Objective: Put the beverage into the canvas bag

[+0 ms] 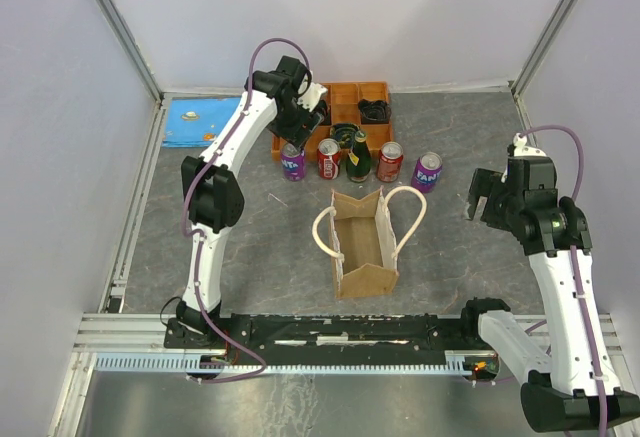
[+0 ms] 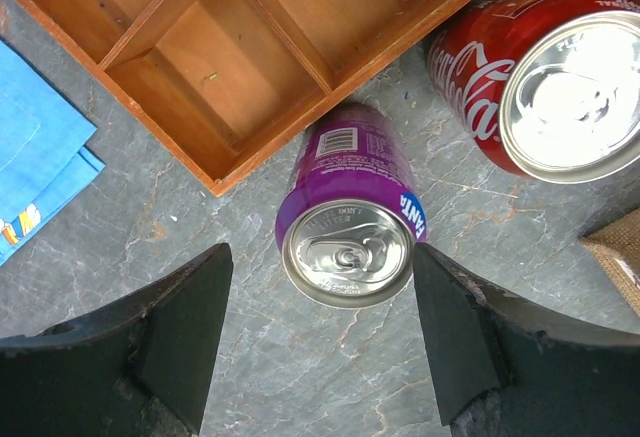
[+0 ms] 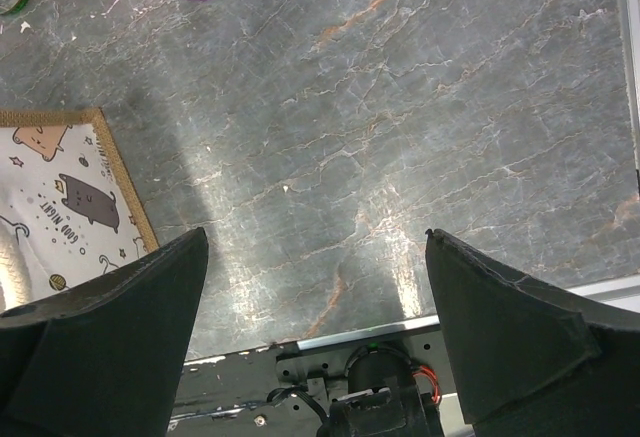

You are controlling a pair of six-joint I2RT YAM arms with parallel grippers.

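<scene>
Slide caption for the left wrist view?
Open left gripper poised over an upright purple Fanta can beside the orange tray.

In the left wrist view, the purple soda can [image 2: 350,207] sits between the spread fingers [image 2: 170,337] of your left hand [image 2: 320,257], bare grey worktop [image 2: 300,377] on both sides. The orange wooden tray [image 2: 250,57] crowds upper left, a red cola can [image 2: 475,97] upper right.
</scene>
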